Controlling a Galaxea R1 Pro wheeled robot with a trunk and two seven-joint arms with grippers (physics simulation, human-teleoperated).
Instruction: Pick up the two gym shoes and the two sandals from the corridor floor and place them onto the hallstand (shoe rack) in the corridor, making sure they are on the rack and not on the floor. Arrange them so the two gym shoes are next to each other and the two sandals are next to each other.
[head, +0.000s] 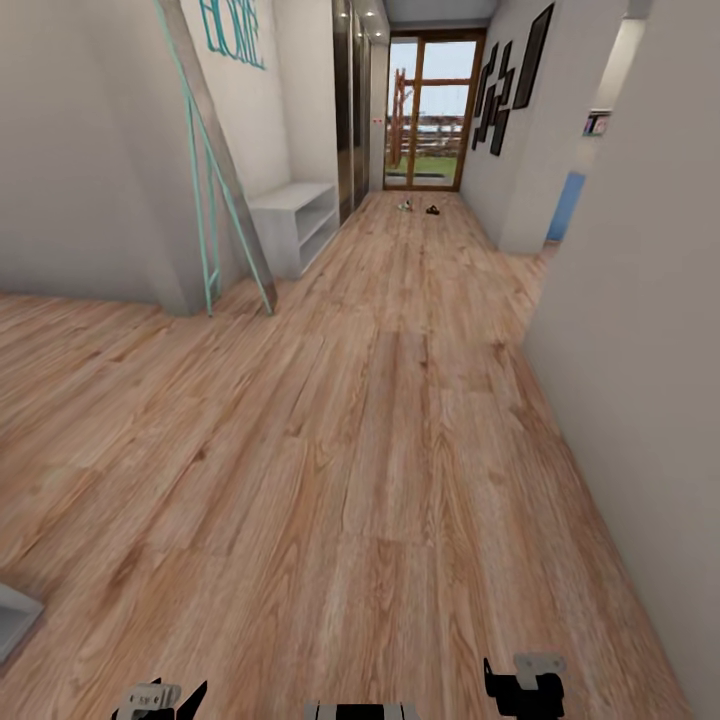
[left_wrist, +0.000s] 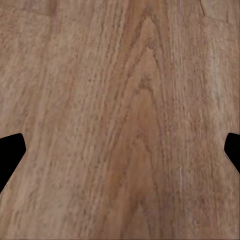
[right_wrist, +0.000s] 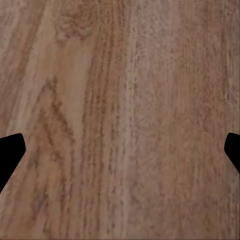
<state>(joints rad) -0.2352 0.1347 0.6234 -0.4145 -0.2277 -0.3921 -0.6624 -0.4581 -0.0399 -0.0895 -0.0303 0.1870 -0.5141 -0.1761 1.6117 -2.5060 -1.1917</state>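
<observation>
Where the hallstand (head: 296, 222) stands, its length follows the corridor.

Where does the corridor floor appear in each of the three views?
Head view: the corridor floor runs from the bottom edge to the far glass door.
Left wrist view: floor planks between the open left claw fingertips.
Right wrist view: planks between the open right claw fingertips.
Shared landmark: the wood grain.

The corridor floor (head: 380, 420) runs toward twelve o'clock to a glazed door (head: 432, 110). The hallstand (head: 295, 222) stands against the wall at eleven o'clock, a leaning teal-framed panel nearer beside it. Small shoes (head: 419, 208) lie far ahead before the door.
</observation>
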